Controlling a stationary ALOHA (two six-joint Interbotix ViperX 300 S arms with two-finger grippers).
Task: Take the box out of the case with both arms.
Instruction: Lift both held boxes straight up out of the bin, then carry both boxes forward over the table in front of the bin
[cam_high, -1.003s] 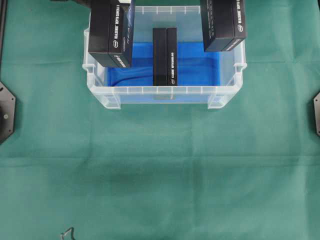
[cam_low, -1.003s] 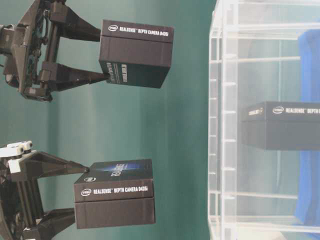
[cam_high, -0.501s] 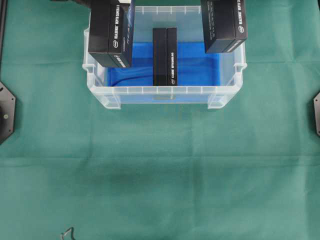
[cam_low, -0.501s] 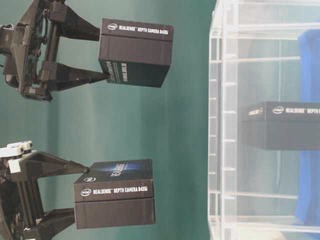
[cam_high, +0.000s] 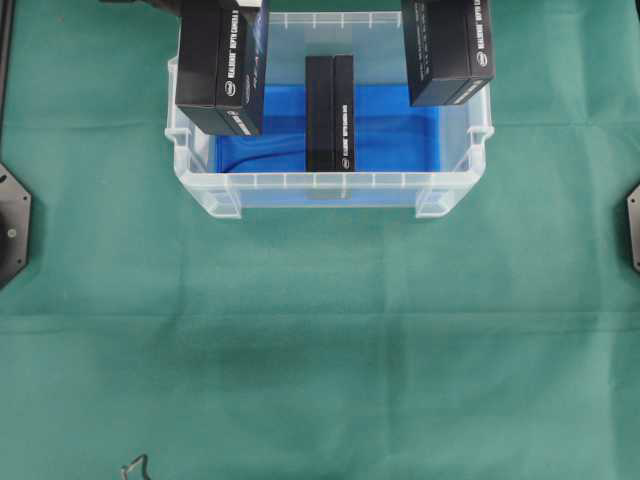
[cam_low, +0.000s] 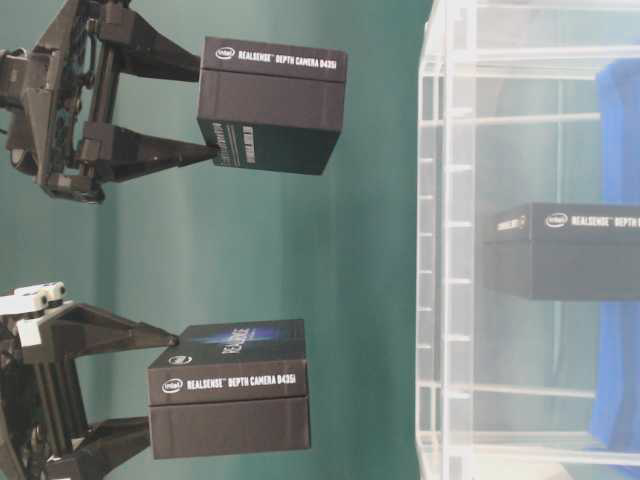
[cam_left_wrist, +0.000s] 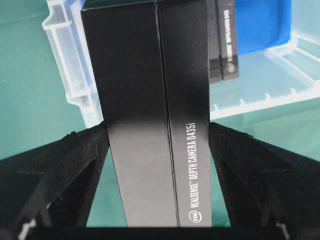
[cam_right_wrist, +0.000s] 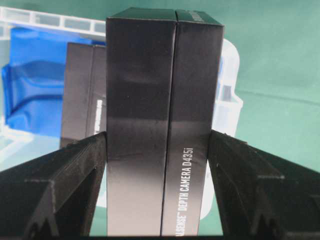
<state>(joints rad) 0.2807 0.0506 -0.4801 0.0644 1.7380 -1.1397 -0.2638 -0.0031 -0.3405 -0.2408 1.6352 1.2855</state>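
The clear case (cam_high: 320, 185) with a blue sheet stands at the far middle of the table. My left gripper (cam_left_wrist: 159, 134) is shut on a black RealSense box (cam_high: 218, 65) and holds it above the case's left end. My right gripper (cam_right_wrist: 157, 137) is shut on a second black box (cam_high: 447, 50) above the case's right end. In the table-level view the left gripper (cam_low: 160, 385) and the right gripper (cam_low: 205, 108) hold both boxes clear of the case rim (cam_low: 445, 250). A third black box (cam_high: 330, 112) stands on edge inside the case.
Green cloth (cam_high: 320, 350) covers the table. Black arm bases sit at the left edge (cam_high: 12, 225) and the right edge (cam_high: 632, 228). A small bent wire (cam_high: 135, 466) lies near the front left.
Both held boxes are still in the same place. Nothing has moved.
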